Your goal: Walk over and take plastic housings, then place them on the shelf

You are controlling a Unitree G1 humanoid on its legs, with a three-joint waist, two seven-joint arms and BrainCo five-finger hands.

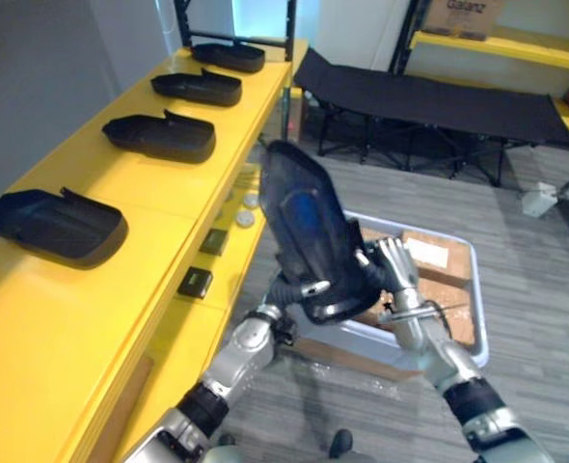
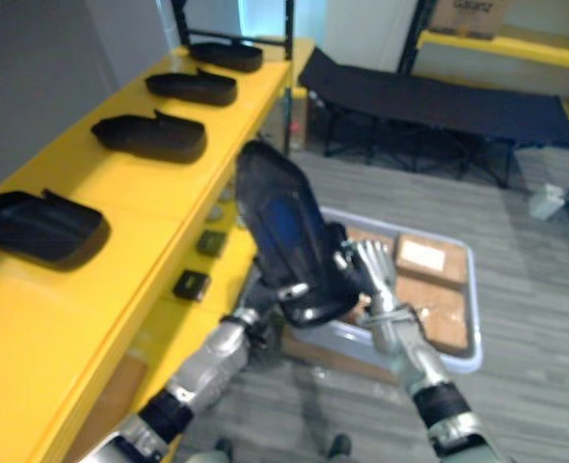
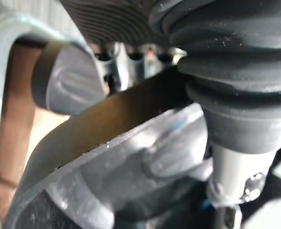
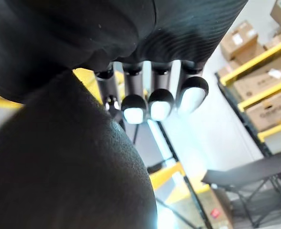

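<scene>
Black moulded plastic, glossy and scoop-shaped with a rounded nose and a raised rim: the held housing (image 1: 309,227) stands nearly upright at the centre of the head view, its nose toward 11 o'clock. The left hand (image 1: 302,289) comes in from 7 o'clock and grips the housing's lower end. Its fingers are curled round the rim, and its thumb (image 3: 69,86) is on the other side of the wall. The right hand (image 1: 392,268) reaches in from 5 o'clock, its silver fingers (image 4: 160,102) bent over the housing's smooth curved back.

A smooth yellow shelf (image 1: 92,183) runs from 8 o'clock up to 12 o'clock. It carries a row of housings (image 1: 161,137), four alike, spaced apart and lying hollow side up.

At 4 o'clock a pale grey bin (image 1: 476,299) with a rounded rim sits on the floor (image 1: 545,289), which is grey striped planking. The bin holds brown cardboard boxes (image 1: 439,289). At 1 o'clock stands a black fabric cot (image 1: 439,101) on thin metal legs. Beyond it, yellow racking (image 1: 516,43) bears a carton (image 1: 463,14).
</scene>
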